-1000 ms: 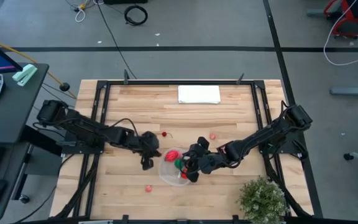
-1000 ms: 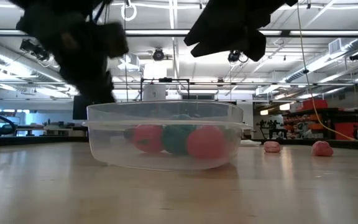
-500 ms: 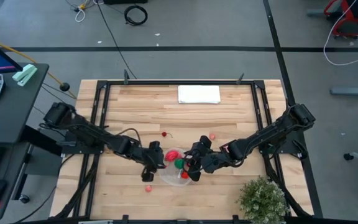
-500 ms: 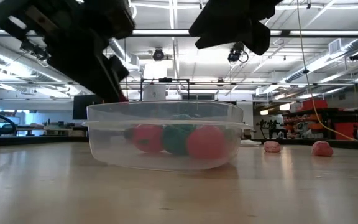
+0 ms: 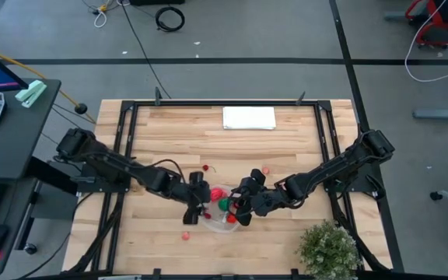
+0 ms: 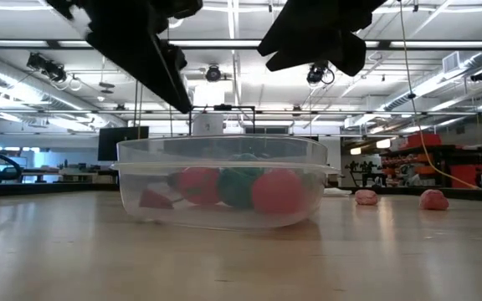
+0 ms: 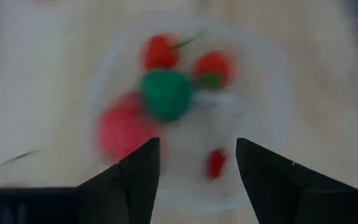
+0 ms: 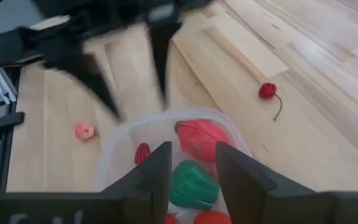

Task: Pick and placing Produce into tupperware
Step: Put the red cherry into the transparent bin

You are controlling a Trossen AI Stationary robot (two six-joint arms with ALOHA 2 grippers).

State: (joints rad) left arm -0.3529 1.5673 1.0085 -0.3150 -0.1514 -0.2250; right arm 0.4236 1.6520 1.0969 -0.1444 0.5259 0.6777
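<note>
The clear round tupperware [image 5: 218,211] stands on the table's near middle, bottom down. Inside lie a big pink-red piece [image 7: 123,130], a green one [image 7: 165,93], two red ones [image 7: 160,51] and a small red piece [image 6: 153,199] near its left wall. My left gripper [image 7: 197,168] hangs open above the container's left part [image 5: 197,204], nothing between its fingers. My right gripper [image 8: 191,168] hovers over the container's right rim [image 5: 239,211], its fingers a little apart with nothing between them. More produce lies loose on the table: a red piece [image 5: 206,167], a pink one [image 5: 265,170] and another pink one [image 5: 185,235].
A flat white rectangle [image 5: 249,117] lies at the table's far edge. A bushy green plant [image 5: 329,249] stands at the near right corner. Bare wood lies left and right of the container.
My left gripper has moved toward the table's right, from beside the tupperware to above its left part, and has opened. A small red piece now lies inside the container near its left wall, where none lay before.
</note>
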